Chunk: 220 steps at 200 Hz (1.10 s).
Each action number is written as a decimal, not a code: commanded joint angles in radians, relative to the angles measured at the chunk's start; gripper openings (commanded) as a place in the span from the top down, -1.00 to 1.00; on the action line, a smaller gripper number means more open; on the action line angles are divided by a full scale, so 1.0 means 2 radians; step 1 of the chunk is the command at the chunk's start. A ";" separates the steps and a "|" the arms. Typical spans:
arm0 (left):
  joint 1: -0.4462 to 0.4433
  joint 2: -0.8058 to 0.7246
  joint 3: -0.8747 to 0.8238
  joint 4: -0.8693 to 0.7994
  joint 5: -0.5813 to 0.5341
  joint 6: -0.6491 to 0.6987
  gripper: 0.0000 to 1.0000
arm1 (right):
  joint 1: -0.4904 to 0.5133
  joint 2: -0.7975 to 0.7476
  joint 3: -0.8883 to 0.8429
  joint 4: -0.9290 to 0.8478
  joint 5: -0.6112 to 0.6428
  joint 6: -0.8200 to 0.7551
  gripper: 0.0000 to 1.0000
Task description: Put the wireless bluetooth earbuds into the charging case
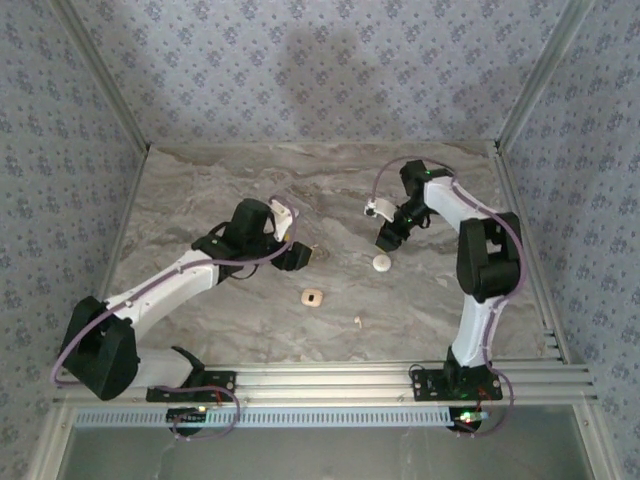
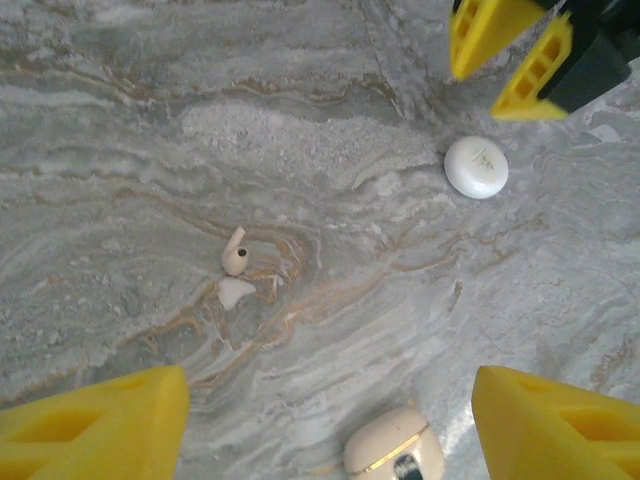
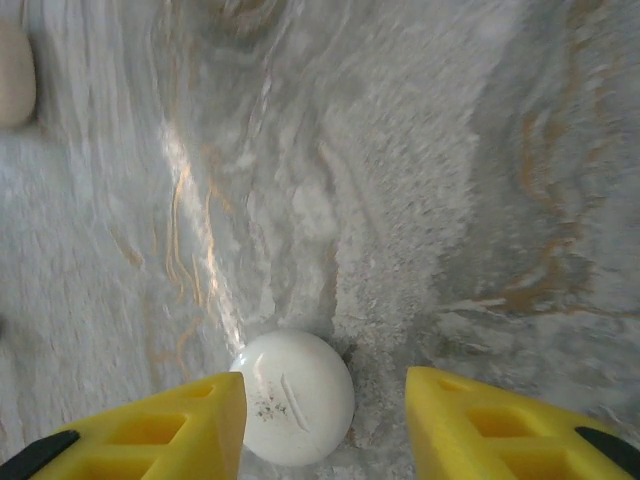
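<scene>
Approaching pickup, seemingly | tiny whitish plastic earbud (image 2: pixel 235 260) loose near beige oval charging case (image 2: pixel 395 455) | left end effector (image 2: pixel 325 420) open, empty, beside case | right end effector (image 3: pixel 325 385) open near white round puck (image 3: pixel 293 397) | next: reach for case with left

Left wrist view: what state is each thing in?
left gripper: open, empty.
right gripper: open, empty.
white puck: on the table by the right gripper, unheld.
earbud: loose on the table, outside the charging case.
charging case: on the table; lid state unclear.

Beige case (image 2: pixel 395 455) cut by bottom edge, beige object (image 3: pixel 14 75) cropped at left edge, pale speck (image 1: pixel 357 321) unidentifiable
</scene>
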 commanded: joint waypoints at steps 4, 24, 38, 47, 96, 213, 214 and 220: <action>-0.010 0.030 0.047 -0.098 -0.010 -0.043 -0.46 | -0.002 -0.070 -0.051 0.122 -0.028 0.133 0.04; -0.020 0.059 0.083 -0.147 -0.018 -0.069 -0.43 | 0.000 -0.114 -0.091 0.203 -0.032 0.225 -0.06; -0.029 0.080 0.108 -0.178 -0.011 -0.081 -0.42 | 0.003 -0.139 -0.112 0.238 -0.043 0.275 -0.05; -0.037 0.092 0.122 -0.198 -0.011 -0.088 -0.41 | 0.006 -0.154 -0.116 0.256 -0.037 0.313 0.01; -0.086 0.132 0.167 -0.268 -0.054 -0.163 -0.35 | 0.026 -0.253 -0.221 0.341 0.015 0.527 -0.03; -0.130 0.278 0.254 -0.369 -0.070 -0.178 -0.38 | 0.039 -0.366 -0.319 0.307 0.049 0.672 -0.17; -0.130 0.280 0.254 -0.370 -0.071 -0.178 -0.38 | 0.038 -0.367 -0.319 0.308 0.049 0.672 -0.17; -0.130 0.286 0.256 -0.372 -0.076 -0.178 -0.38 | 0.039 -0.369 -0.322 0.308 0.050 0.674 -0.17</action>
